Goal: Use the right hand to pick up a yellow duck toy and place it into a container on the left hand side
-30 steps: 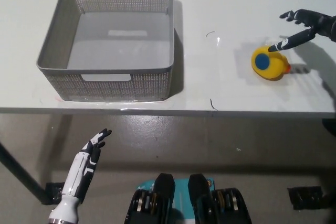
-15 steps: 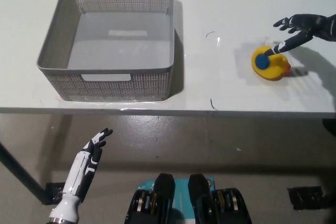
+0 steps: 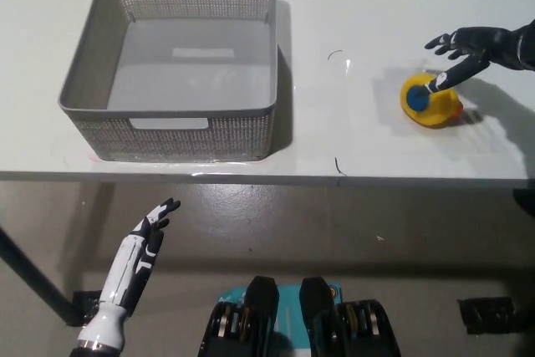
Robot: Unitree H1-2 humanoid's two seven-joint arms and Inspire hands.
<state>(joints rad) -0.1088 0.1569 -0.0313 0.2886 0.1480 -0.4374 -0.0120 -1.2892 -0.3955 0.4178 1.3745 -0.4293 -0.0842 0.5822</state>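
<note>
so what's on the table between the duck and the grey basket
In the head view, only bare white table between the yellow duck and the basket, apart from small dark marks on its surface.

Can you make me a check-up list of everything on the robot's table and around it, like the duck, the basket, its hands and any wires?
Surface: white table, a few small dark marks near the middle and front edge.
Job's things: yellow duck toy with a blue spot, on the table at the right; grey mesh basket at the left, nothing in it.
Clutter: nothing seen.
Hands: black right hand open, fingers spread above the duck, one fingertip at its top, not gripping it; white left hand open, resting below the table edge at the lower left.
Cables: nothing seen.
Surroundings: grey floor under the table, a dark table leg at the lower left.
</note>
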